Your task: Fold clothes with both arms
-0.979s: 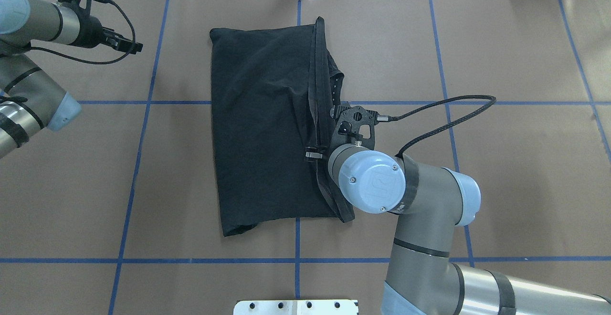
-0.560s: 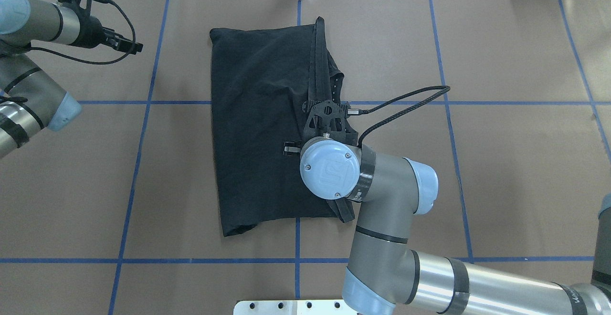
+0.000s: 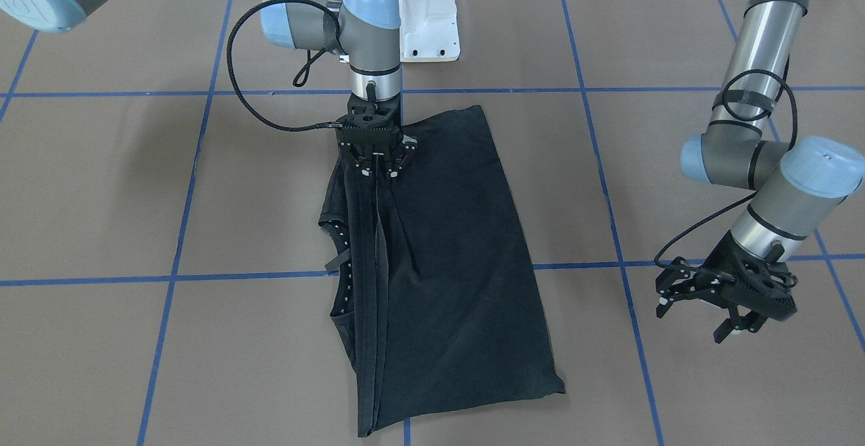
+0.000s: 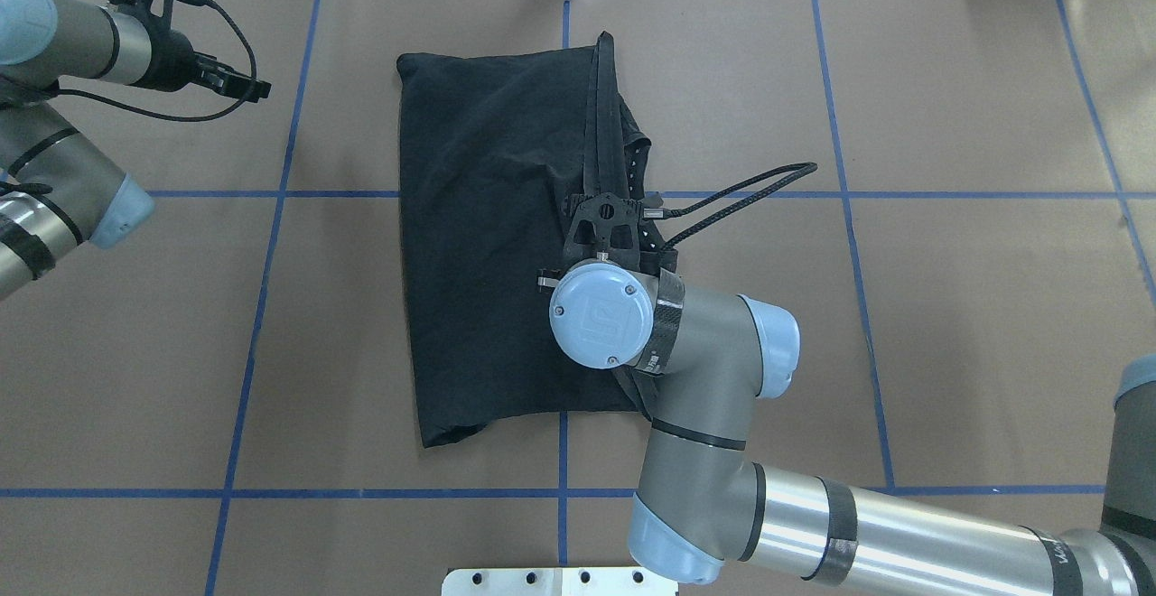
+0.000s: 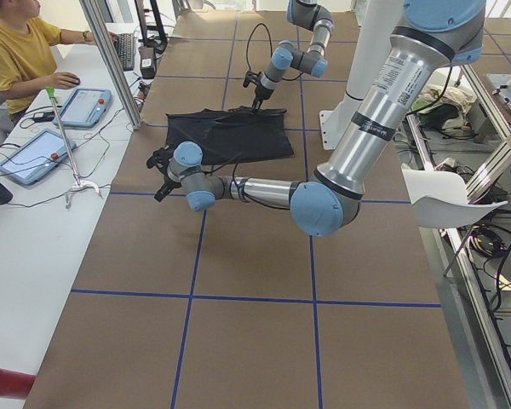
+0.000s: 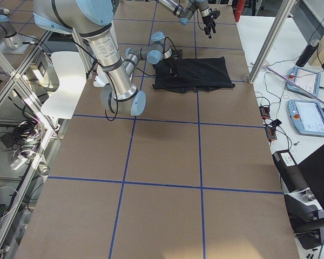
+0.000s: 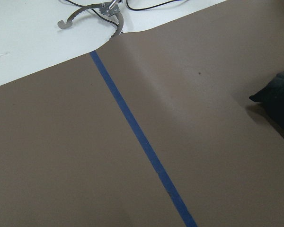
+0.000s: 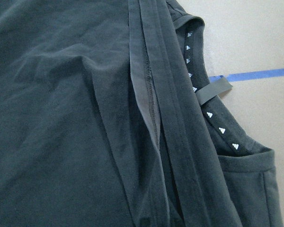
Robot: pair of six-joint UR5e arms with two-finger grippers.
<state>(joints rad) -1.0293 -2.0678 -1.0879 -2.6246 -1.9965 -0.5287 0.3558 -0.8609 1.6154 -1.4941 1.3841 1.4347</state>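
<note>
Your right gripper (image 3: 376, 165) points down at a slant onto the T-shirt (image 4: 488, 244), its tips at the bunched hem strips (image 8: 151, 109) along the shirt's right-hand edge. Black fingers against black cloth hide whether it pinches anything, but it stands less than half open and is closing. Just beyond it along that same edge lies the collar (image 8: 213, 118), lined with small white triangles and carrying a grey tag (image 8: 214, 89). The T-shirt itself lies folded lengthwise, plain black side up, as a long rectangle in the middle of the brown table (image 4: 948, 307). One short end of it is turned toward the white pedestal base (image 3: 429, 20). Your left gripper (image 3: 697, 321) hangs well apart from the T-shirt, off its left side over bare table, with its fingers spread wide and nothing between them. Its wrist camera catches only a corner of the shirt. Past the table edge on the T-shirt's far side, a person (image 5: 17, 51) sits at a white desk.
</note>
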